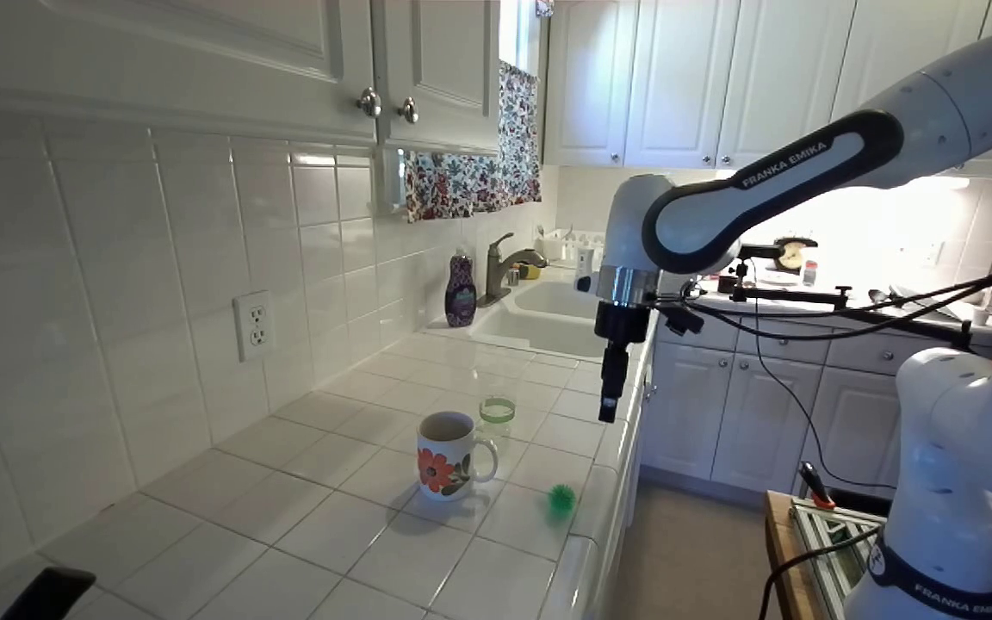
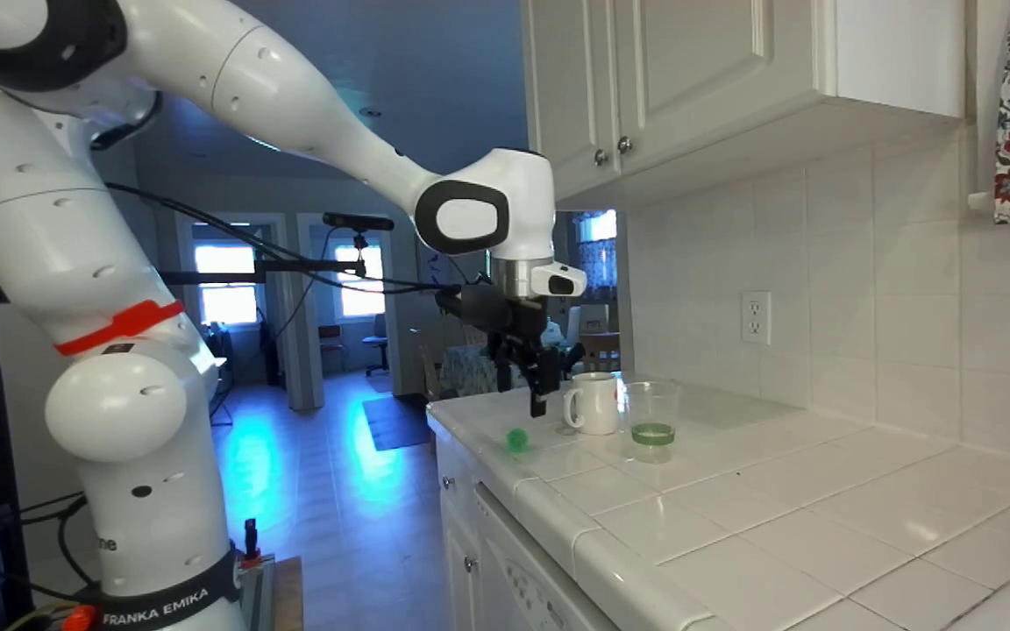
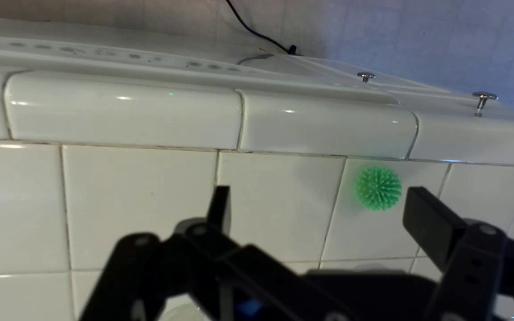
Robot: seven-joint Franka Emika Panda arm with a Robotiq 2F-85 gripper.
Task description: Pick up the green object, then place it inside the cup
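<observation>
Near the front edge of the table (image 1: 375, 551), a spiky green ball (image 3: 378, 188) sits on bare tile. Above it and a little off to one side hangs the claw (image 3: 321, 210), its fingers (image 3: 433, 223) spread wide and gripping nothing. So I take this to be the approach, with no grasp made yet. What's wanted next, I'd say, is to shift over until the ball lies midway, come down with a finger on either side, then squeeze; a knock could send it rolling over the edge. After that comes the drop, though I can't tell which cup is meant: the mug (image 1: 447, 461) with the orange flower, or the clear cup (image 2: 652, 431) near it, greenish low down.

The table is glossy white tile with darker grout, rounded along its front. Farther along are a sink (image 1: 539, 325), a tap (image 1: 494, 274), a soap bottle (image 1: 461, 293) and a flowered curtain (image 1: 470, 185); white cabinets (image 1: 685, 82) hang beyond, and the floor (image 2: 330, 508) shines blue in patches.
</observation>
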